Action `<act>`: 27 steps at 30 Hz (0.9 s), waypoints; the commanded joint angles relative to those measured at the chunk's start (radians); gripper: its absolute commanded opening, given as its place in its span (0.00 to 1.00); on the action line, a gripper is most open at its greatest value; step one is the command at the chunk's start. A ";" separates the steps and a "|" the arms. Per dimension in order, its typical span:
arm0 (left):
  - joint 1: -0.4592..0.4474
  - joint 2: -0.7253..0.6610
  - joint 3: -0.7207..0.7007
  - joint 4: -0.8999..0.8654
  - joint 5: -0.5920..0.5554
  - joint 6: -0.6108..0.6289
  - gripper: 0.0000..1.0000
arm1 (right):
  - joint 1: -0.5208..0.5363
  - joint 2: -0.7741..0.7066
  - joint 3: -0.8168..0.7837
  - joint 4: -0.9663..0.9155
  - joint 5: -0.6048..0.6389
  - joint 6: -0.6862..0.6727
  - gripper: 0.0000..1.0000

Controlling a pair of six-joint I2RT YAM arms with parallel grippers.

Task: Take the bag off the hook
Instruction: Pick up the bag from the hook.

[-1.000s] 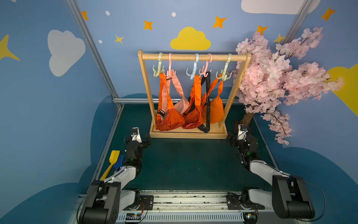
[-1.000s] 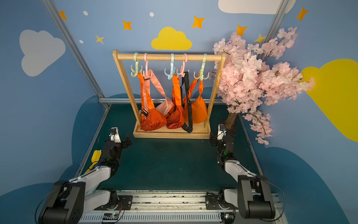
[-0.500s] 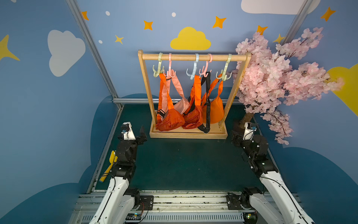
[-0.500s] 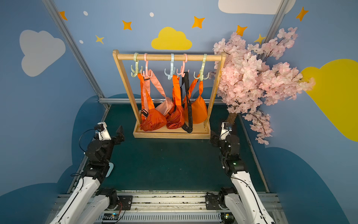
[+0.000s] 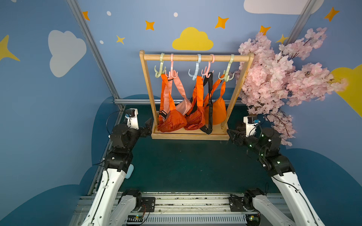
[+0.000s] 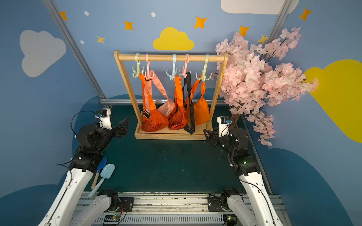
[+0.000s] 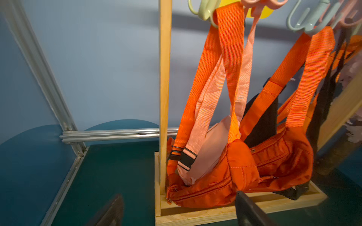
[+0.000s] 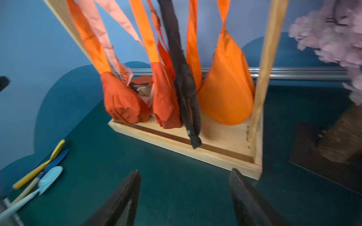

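Left gripper (image 5: 148, 122): jaws apart, nothing in them. Right gripper (image 5: 231, 134): same, spread and empty.

Both arms have come up off the folded rest pose in the last second. The grippers now sit at the two ends of the rack (image 5: 195, 58): left one just off its left post, right one just off its right base corner. No contact with anything yet.

The bags haven't moved. All of them hang from hooks on the rack's rail. So you're only in approach, nothing unhooked. The task doesn't say which bag. My guess is the orange bag (image 5: 172, 122) at the rack's left end, since the left gripper points at it.

The left wrist view gives you what the top views don't:
- that bag's strap (image 7: 229, 39) looped over the green hook (image 7: 205, 9)
- the bag sitting on the rack's base
- its black buckle (image 7: 184, 156) low by the post
- the pink bag (image 7: 207, 148) tucked behind it

Both top views give you all five hooks along the rail. The right wrist view is motion-blurred, but it shows the toy shovels (image 8: 39, 172) on the floor, well off the rack's left end.
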 commanded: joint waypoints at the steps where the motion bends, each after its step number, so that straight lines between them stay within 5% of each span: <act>1: -0.003 0.052 0.092 -0.075 0.119 0.015 0.88 | 0.050 0.041 0.090 -0.018 -0.089 -0.045 0.72; 15: -0.003 0.379 0.397 -0.152 0.295 -0.051 0.78 | 0.340 0.464 0.430 0.175 -0.185 -0.110 0.69; 27: 0.006 0.584 0.629 -0.157 0.315 -0.019 0.72 | 0.498 0.912 0.834 0.261 -0.007 -0.118 0.55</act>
